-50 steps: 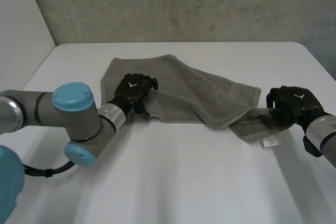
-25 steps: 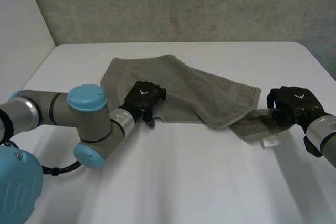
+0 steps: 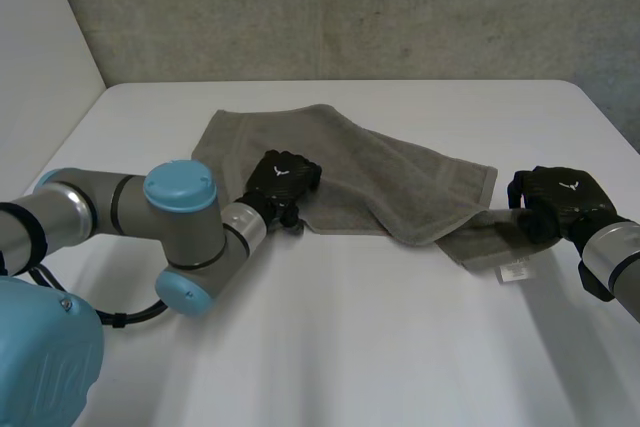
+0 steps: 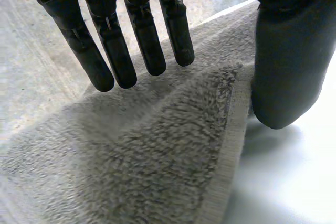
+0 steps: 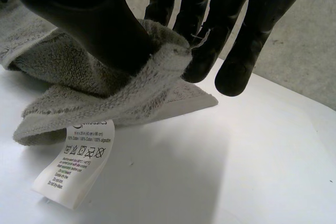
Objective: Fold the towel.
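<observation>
The left hand (image 3: 284,175), fingers straight, has slid along the towel (image 3: 370,162) edge. The right hand (image 3: 560,197) pinches a corner. The label (image 5: 76,163) below its fingers perhaps reads "basics".

Left hand (image 3: 283,176) flat, right hand (image 3: 557,198) pinched.

Head cam: high, behind and between the arms, looks down across the table (image 3: 350,347) toward the wall (image 3: 350,7); widest view. Left wrist cam: very close, along left hand (image 4: 143,30) onto the towel (image 4: 147,156) edge. Right wrist cam: equally close, along right hand (image 5: 105,30) at the towel corner with the label (image 5: 73,163). Head view covers both spots.
</observation>
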`<state>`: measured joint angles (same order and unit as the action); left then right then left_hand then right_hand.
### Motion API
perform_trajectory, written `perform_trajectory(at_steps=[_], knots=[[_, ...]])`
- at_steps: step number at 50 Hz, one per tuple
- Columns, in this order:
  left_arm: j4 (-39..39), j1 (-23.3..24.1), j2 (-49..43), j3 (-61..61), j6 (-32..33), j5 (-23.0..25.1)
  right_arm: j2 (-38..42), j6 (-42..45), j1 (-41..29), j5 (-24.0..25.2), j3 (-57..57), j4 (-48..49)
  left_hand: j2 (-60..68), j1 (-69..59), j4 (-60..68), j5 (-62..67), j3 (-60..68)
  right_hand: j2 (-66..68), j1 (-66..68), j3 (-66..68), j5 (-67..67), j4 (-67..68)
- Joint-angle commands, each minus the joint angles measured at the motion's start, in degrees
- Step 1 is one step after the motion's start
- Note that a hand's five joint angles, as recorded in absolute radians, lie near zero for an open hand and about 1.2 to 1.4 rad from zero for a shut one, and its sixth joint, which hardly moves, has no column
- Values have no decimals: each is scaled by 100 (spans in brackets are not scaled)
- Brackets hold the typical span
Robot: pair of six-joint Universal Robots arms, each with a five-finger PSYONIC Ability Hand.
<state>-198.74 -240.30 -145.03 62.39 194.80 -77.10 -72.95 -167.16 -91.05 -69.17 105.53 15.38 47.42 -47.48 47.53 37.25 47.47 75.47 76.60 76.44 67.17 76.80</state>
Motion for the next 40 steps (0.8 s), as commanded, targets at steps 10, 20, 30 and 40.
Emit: perform_trajectory(at_steps=[10,20,30,40], knots=[[-24,-26,-52,-87,1025,-508,0,-9,17,0,3,0,451,-445,440,468,446,453,340,356,283,320],[-16,-105,71,195,1069,-789,-114,-27,-26,-35,3,-26,3258,-3252,3247,3275,3253,453,340,356,283,320],[-401,-333,1457,1177,1025,-763,-851,-88,-176,-44,-260,-236,3258,-3252,3247,3275,3253,453,340,356,283,320],[-578,-781,3232,2267,798,-754,-1749,-80,-290,598,-1166,-1512,3258,-3252,3247,3275,3253,453,340,356,283,320]])
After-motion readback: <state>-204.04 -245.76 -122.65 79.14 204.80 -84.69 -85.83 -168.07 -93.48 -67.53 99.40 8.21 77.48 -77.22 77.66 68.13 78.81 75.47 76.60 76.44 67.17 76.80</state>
